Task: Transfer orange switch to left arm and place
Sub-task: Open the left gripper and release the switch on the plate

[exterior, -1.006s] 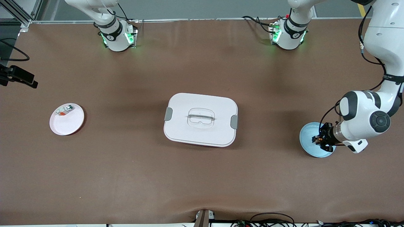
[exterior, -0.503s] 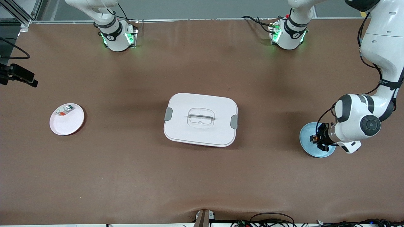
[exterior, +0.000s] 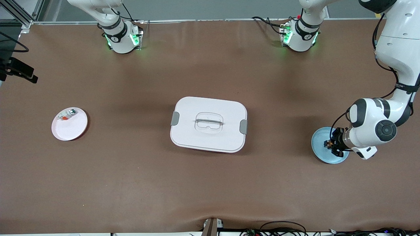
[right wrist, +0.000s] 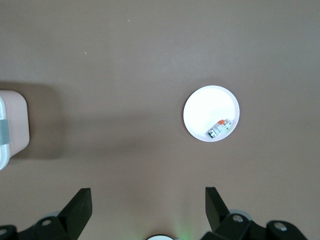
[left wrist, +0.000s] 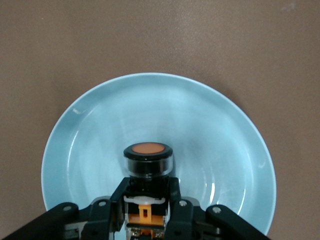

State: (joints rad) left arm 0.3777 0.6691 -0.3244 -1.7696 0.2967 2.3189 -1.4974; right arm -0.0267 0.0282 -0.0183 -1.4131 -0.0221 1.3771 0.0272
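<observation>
I am now at the set-down: my left gripper (left wrist: 146, 212) is pinched on the orange switch (left wrist: 147, 172), low over the blue plate (exterior: 320, 150) at the left arm's end of the counter (exterior: 210, 183). In the left wrist view the switch's black cap with its orange centre sticks out ahead of my fingers (left wrist: 120, 200), which clamp its body from both sides; I cannot tell whether it has reached the plate's floor or is still above it. As I judge it, nearly all of the transfer is done: only letting go on the blue plate and backing away are left. The box sits shut in the middle of the counter, between the two plates, its grey clips at the ends and clear handle on top, so what it holds is hidden. The white plate (exterior: 69, 124) lies at the right arm's end of the counter, well apart from the box, and holds a small whitish part (exterior: 66, 115) with green and red bits near its rim. The blue plate holds nothing but the switch in my grip. My right gripper (right wrist: 147, 212) waits high over the counter with its fingers spread wide and nothing between them, looking down on the white plate and a corner of the box.
</observation>
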